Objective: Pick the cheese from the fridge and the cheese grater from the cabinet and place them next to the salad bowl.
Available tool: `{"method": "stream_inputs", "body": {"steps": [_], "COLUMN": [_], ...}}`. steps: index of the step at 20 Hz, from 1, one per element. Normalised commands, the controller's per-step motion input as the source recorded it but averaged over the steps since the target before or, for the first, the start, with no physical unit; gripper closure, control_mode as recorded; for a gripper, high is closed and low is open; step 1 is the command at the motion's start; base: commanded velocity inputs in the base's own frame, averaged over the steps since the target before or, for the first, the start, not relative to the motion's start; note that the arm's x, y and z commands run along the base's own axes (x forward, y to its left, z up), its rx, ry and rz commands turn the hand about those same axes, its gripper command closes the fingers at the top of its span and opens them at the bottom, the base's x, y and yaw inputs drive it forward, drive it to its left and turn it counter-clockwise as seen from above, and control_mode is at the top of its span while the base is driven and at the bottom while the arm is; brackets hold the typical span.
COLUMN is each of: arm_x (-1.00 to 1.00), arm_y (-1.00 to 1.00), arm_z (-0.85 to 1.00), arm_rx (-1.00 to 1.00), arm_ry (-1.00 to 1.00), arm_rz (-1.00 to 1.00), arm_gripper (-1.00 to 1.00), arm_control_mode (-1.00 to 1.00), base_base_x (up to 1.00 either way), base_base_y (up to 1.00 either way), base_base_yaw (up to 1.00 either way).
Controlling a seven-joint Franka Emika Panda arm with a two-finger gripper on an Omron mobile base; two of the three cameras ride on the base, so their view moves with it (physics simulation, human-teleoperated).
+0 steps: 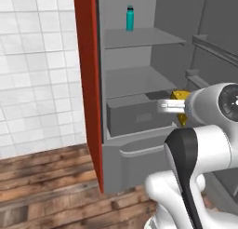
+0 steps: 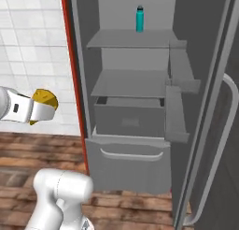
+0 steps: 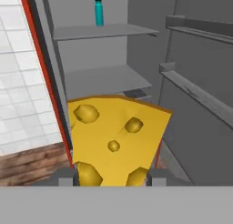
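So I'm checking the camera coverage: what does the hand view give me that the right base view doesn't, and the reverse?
The hand view alone shows the holes on the face of the cheese, held between the finger tips of the claw. The right base view alone shows the fridge's lower drawer front and its door handle. Both show the teal bottle on the top shelf, the grey fridge interior and the red panel.
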Motion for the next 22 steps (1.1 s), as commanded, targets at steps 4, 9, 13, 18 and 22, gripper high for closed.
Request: {"method": "stream_inputs", "body": {"steps": [4,9,13,18,22], "arm_x": [0.00,0.00,0.00,0.00,0.00], "arm_y": [0.00,0.00,0.00,0.00,0.00], "arm_z": [0.00,0.00,0.00,0.00,0.00], "arm_rx": [0.00,0.00,0.00,0.00,0.00], "arm_ry": [0.00,0.00,0.00,0.00,0.00], "arm_rz": [0.00,0.00,0.00,0.00,0.00], "arm_gripper": [1.00,1.00,1.00,1.00,1.00], "arm_control_mode": [1.00,1.00,1.00,1.00,1.00], "base_base_x": [-0.96,-0.78,-0.31,-0.24,-0.26], "base_base_y": [0.39,0.51,0.57,0.20,0.30], "base_base_yaw": [-0.14,-0.10,0.00,0.21,0.40]}}
